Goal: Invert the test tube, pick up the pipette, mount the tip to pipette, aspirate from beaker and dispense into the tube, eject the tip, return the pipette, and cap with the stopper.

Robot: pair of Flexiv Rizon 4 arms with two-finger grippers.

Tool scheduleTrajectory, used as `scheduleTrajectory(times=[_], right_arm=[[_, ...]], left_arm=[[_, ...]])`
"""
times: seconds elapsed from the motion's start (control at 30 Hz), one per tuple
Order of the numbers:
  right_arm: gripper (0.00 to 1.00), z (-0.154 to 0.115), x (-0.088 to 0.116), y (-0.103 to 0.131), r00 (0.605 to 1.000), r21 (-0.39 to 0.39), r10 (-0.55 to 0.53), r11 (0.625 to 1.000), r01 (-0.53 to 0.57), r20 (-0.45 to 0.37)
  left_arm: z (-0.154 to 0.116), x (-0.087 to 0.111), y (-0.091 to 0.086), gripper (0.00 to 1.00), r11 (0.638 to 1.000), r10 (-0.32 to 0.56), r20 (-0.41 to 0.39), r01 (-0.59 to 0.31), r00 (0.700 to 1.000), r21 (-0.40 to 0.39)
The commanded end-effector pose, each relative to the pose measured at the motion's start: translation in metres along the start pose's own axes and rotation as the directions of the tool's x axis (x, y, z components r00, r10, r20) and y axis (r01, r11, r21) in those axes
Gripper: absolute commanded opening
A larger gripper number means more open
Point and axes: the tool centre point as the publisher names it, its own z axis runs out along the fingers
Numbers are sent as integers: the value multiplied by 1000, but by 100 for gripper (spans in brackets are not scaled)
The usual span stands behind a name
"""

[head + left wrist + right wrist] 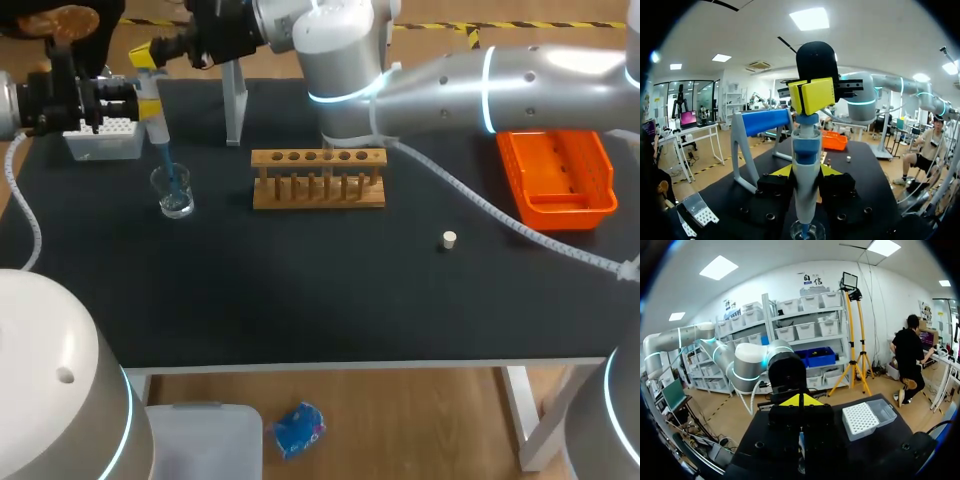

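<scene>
The left hand (806,172) is closed narrowly on the pipette (156,128). The white barrel is gripped from two sides by the yellow fingertips (782,171) and is held upright over the tabletop (300,300). The pipette's blue tip (167,168) is lowered into the beaker (174,195), which stands near the tabletop's far left. The right hand (800,401) has been brought across from the right, and its fingers are drawn together with no gap to be seen. In the left wrist view its yellow tips are seen resting on the top of the pipette. Nothing is pinched between them.

The wooden rack (318,192) is set at the middle of the tabletop. The test tube cannot be made out among its posts. The stopper (449,239) lies by itself to the right of the rack, well apart from it. The white tip box (103,142) is placed behind the beaker, partly covered by the left hand. An orange basket (556,208) is found at the right side, its far edge hidden under the right arm (500,80). In the right wrist view most of the pipette is hidden beneath the hand's own body.
</scene>
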Motion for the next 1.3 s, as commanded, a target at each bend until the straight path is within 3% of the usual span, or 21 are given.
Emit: scheduleTrajectory(times=[0.03, 0.43, 0.77, 0.8, 0.83, 0.87, 0.9, 1.1, 1.3], right_arm=[[0, -2, 6, -10, 1000, -11, 5, 1000, -4, 6], [0, -2, 12, -16, 1000, -33, 17, 999, -17, 4], [0, -10, 21, 16, 998, -44, -69, 997, 69, 9], [7, -11, 21, 19, 997, -45, -76, 996, 77, 15], [38, -13, 20, 22, 996, -44, -87, 995, 88, 12], [47, -15, 20, 24, 995, -45, -97, 994, 98, 12], [100, -17, 21, 26, 994, -44, -105, 993, 106, 21], [100, -44, 24, 31, 987, -74, -151, 985, 154, 51], [100, -90, 32, 27, 974, -67, -208, 974, 215, 91]], left_arm=[[-1, -2, -3, 0, 1000, 2, -1, -2, 1000, 4], [-1, -2, -3, 0, 1000, 2, -1, -2, 1000, 4], [-1, -2, -3, 0, 1000, 2, -1, -2, 1000, 4], [-1, -2, -3, 0, 1000, 2, -1, -2, 1000, 4], [-1, -2, -3, 0, 1000, 2, -1, -2, 1000, 4], [-1, -2, -3, 0, 1000, 2, -1, -2, 1000, 4], [-1, -2, -3, 0, 1000, 2, -1, -2, 1000, 4], [-1, -2, -3, 0, 1000, 2, -1, -2, 1000, 4], [-1, -2, -3, 0, 1000, 2, -1, -2, 1000, 4]])
